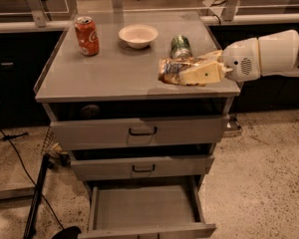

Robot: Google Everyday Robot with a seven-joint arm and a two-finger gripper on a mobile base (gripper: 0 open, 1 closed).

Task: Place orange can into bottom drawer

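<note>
Pincer is clenched on the orange can, which I see held sideways just above the worktop near its front right corner. The arm reaches in from the right. Behind it is a green can, with a white bowl and a red cola can further left. Below, the bottom drawer stands pulled open.

Gripper hung over the front right corner of the cabinet top. Its near finger covered much of the orange can, which was clamped sideways. Can label blurred, unreadable. Arm cut off at right edge. Bottom drawer front clipped by lower edge. Green can base hidden behind the gripper.
</note>
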